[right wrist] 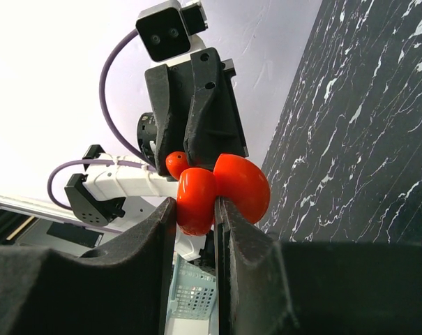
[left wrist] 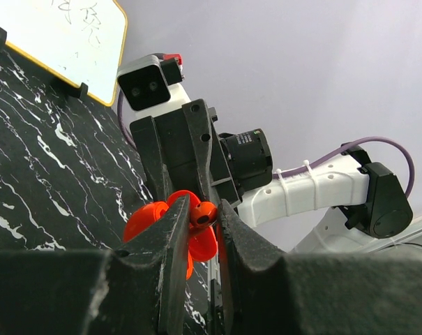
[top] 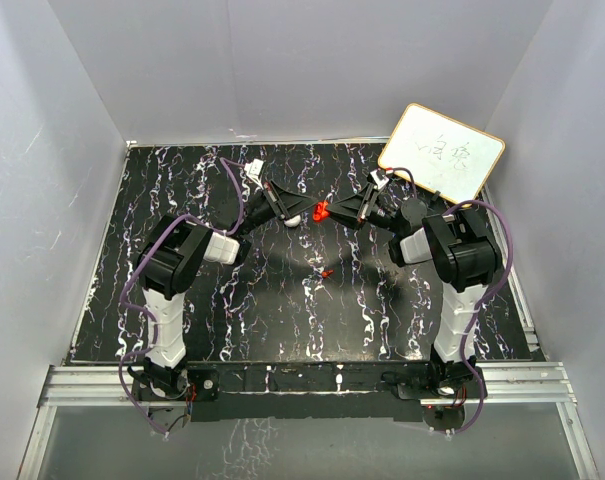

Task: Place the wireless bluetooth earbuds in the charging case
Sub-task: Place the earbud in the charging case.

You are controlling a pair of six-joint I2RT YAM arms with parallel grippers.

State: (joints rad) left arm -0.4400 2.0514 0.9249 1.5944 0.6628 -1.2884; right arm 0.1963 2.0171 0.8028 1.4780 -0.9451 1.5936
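Both arms meet above the middle of the table. My right gripper (right wrist: 197, 204) is shut on the charging case (right wrist: 197, 199), a glossy red shell with its lid (right wrist: 244, 183) swung open. My left gripper (left wrist: 203, 207) is shut on one tiny red earbud (left wrist: 204, 216), pinched between its fingertips right at the open case (left wrist: 142, 221). In the right wrist view that earbud (right wrist: 176, 164) sits just above the case. From the top view the case (top: 322, 211) hangs between the two grippers. A second earbud (top: 326, 271) lies on the black marbled table (top: 232, 310), nearer the arms.
A white board (top: 442, 152) with a yellow rim leans at the back right corner. White walls enclose the table on three sides. Purple cables loop off both arms. A pale blue mesh basket (right wrist: 193, 293) shows below the right fingers.
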